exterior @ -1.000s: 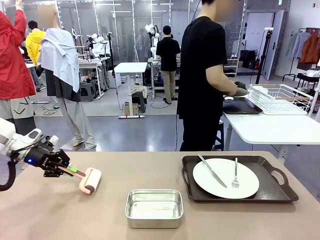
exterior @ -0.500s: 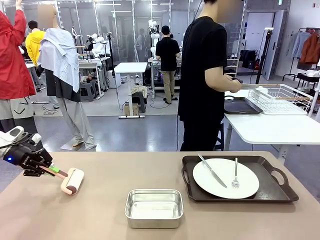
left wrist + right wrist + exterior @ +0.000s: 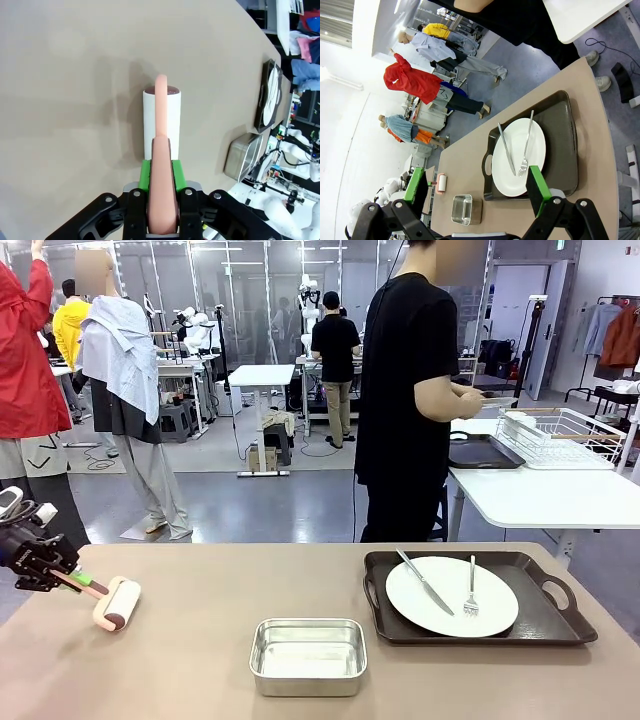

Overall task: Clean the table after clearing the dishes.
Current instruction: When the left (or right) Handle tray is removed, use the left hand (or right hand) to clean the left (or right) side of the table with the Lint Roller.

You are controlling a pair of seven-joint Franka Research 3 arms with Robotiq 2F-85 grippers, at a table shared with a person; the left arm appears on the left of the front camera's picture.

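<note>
Desk: tan top running the full width, with the cleaning tool at its left edge, a pan in the middle and one set of dishes on the right.
Left end effector: clenched on the pink handle of a lint roller. The grip sits low on the handle, probably so the drum can roll freely.
Lint roller drum: white, lying flat to the desk near the left edge. Whether it presses on the top or hangs just above it I cannot tell.
Steel pan: square and empty, near the front edge, well apart from the roller.
Tray: dark brown with handles, on the right and not yet cleared. It likely blocks that part of the desk from being rolled.
Plate: white, on the tray, with a knife and fork laid across it.
Right end effector: released, jaws wide apart with nothing between them, raised high off to the side of the tray.
Person: stands at the far side, turned toward the white table, hands near a dish rack.
</note>
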